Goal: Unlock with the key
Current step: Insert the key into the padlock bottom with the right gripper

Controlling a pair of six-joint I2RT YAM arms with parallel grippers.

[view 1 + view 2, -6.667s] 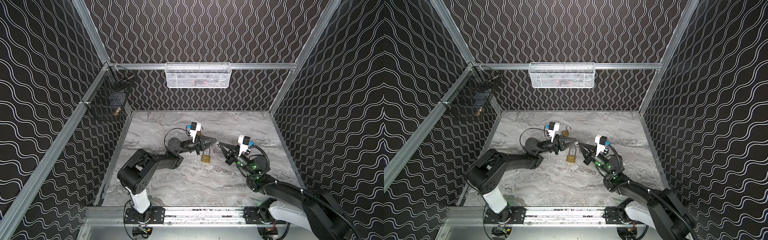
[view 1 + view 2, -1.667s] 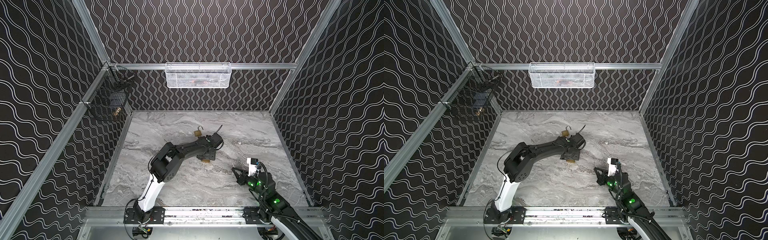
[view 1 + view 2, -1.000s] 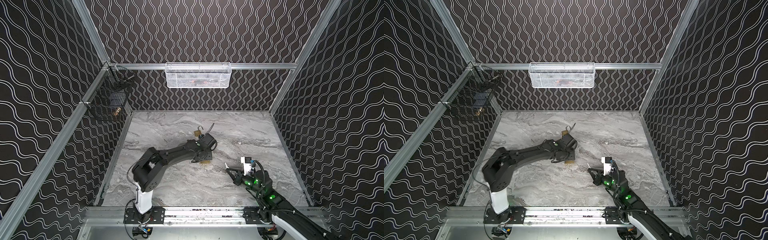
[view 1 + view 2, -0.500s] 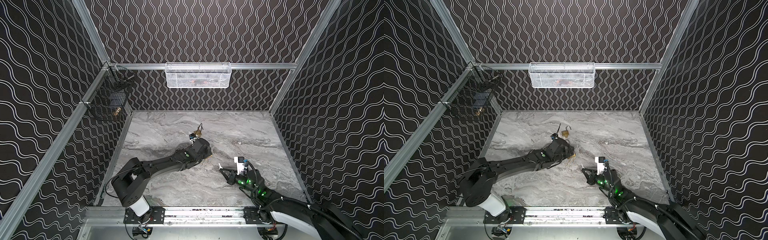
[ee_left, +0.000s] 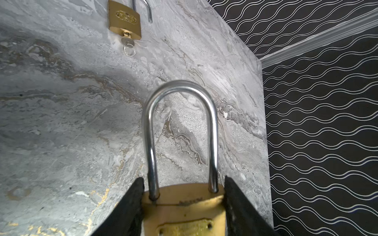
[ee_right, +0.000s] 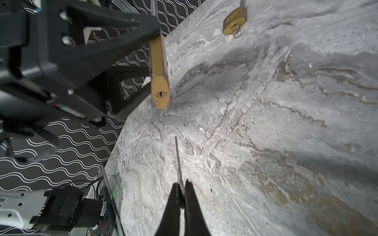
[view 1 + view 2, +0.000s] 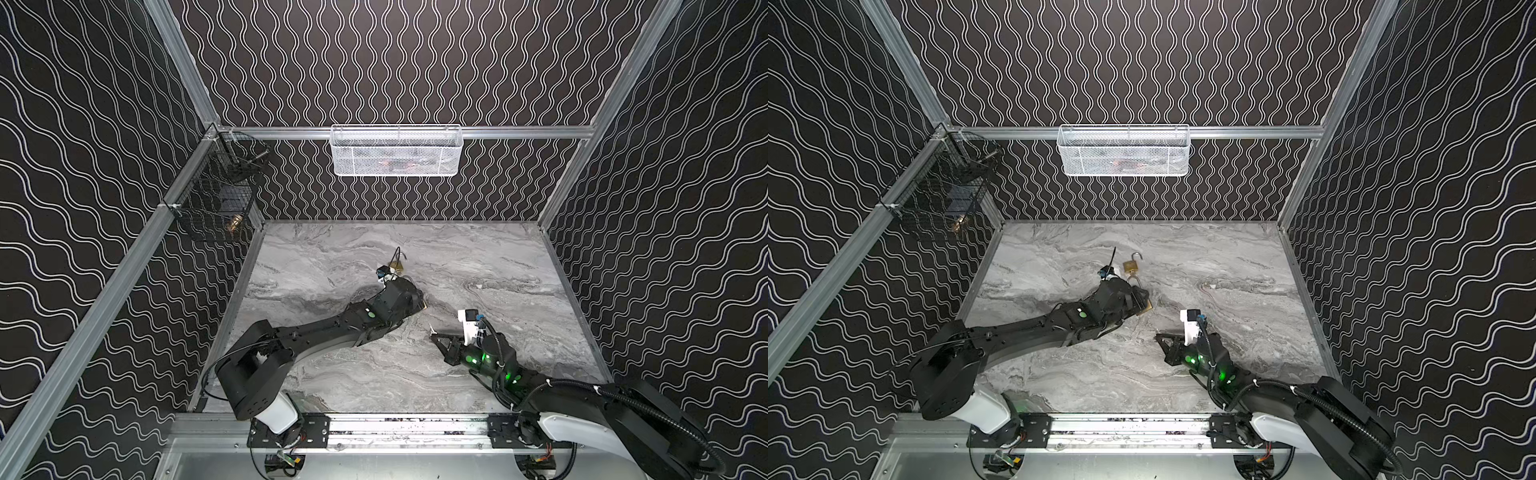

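Grey marble-veined tabletop (image 7: pixel 498 257), matte, brown streaks in places. Boxed on three sides by black walls (image 7: pixel 374 62) printed with white wavy lines. Aluminium rails (image 7: pixel 519 132) run up the corners and along mid-height. White mesh basket (image 7: pixel 395 151) hangs on the back rail at 12 o'clock. Black wire basket (image 7: pixel 216 195) hangs on the side rail at 10 o'clock. Something brass in the black one; contents of the white one too dim to make out.

Near tabletop centre: left claw (image 5: pixel 183 180), fingers (image 5: pixel 128 208) apart and clamped on the flanks of a brass padlock (image 5: pixel 184 210). Shackle (image 5: pixel 180 90) seated in the body at both legs. Keyhole (image 6: pixel 161 94) in the bottom face looks toward 4 o'clock. Lower corner sits close to the marble; touching or not, cannot tell.

At 4 o'clock from that lock, well apart: right claw (image 6: pixel 181 183), pinched together on a thin key (image 6: pixel 178 161). Blade points toward the keyhole, tip short of it.

At 12 o'clock from the left claw, lying flat: second padlock (image 7: pixel 1130 266), shackle swung open, spare key (image 5: pixel 127 41) with its ring in the base.
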